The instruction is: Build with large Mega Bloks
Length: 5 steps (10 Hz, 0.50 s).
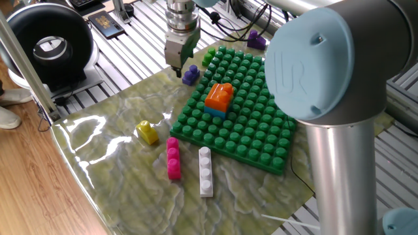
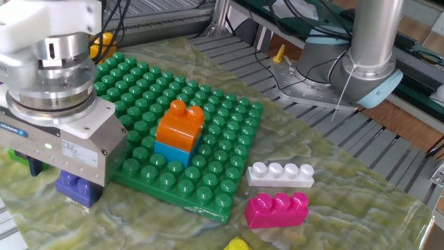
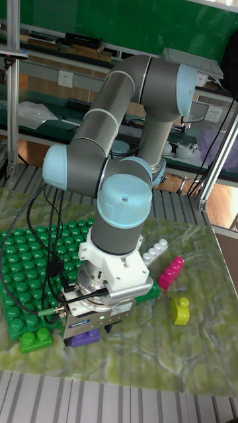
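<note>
Gripper (image 1: 178,69) hangs over the purple block (image 1: 190,74); fingertips largely hidden behind the gripper body in the other fixed view and the tall view. Cannot tell how wide the jaws stand, nor whether they touch the block. The purple block (image 2: 75,189) shows only as a low sliver under the gripper housing in the other fixed view.

The arm's big grey-and-blue joint blocks the right part of one fixed view and covers a strip of the green baseplate (image 1: 251,140). A second purple piece (image 1: 256,41) at the far edge is too small to read. A green block (image 3: 35,340) sits at the baseplate's near-left corner in the tall view.

Surface: a glossy green-marbled mat (image 1: 117,163) over a slatted metal table (image 1: 124,62); wooden floor at left, a round black device (image 1: 46,42) far left, cables and shelving behind.

Orange block on a light blue block (image 1: 219,98) stands upright mid-baseplate, studs up. Off the plate, near side: the pink block (image 1: 173,158) and white block (image 1: 206,171) lie side by side, apart, long axes running near to far. The yellow block (image 1: 147,132) lies left of them, tilted.
</note>
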{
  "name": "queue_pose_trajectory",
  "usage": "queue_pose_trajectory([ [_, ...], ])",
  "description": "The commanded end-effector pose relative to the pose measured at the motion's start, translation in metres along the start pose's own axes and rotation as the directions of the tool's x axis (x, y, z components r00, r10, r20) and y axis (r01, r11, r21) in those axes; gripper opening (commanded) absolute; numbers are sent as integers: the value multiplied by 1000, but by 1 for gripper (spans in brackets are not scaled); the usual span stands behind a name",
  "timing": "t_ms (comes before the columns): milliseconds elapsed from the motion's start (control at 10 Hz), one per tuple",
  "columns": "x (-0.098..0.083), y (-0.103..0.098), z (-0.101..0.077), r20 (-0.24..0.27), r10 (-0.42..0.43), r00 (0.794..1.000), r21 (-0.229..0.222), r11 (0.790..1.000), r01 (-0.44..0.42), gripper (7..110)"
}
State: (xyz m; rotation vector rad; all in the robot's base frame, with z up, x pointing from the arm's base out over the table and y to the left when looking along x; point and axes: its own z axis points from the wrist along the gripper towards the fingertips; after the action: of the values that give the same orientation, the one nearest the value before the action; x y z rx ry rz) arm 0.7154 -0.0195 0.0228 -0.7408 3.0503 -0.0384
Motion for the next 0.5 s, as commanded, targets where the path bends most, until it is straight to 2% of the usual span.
queue_pose_trajectory([
  [0,8,-2,7,-3,22,1000,-5,1000,-22,66],
  [400,1,7,12,11,111,994,-47,993,-110,66],
])
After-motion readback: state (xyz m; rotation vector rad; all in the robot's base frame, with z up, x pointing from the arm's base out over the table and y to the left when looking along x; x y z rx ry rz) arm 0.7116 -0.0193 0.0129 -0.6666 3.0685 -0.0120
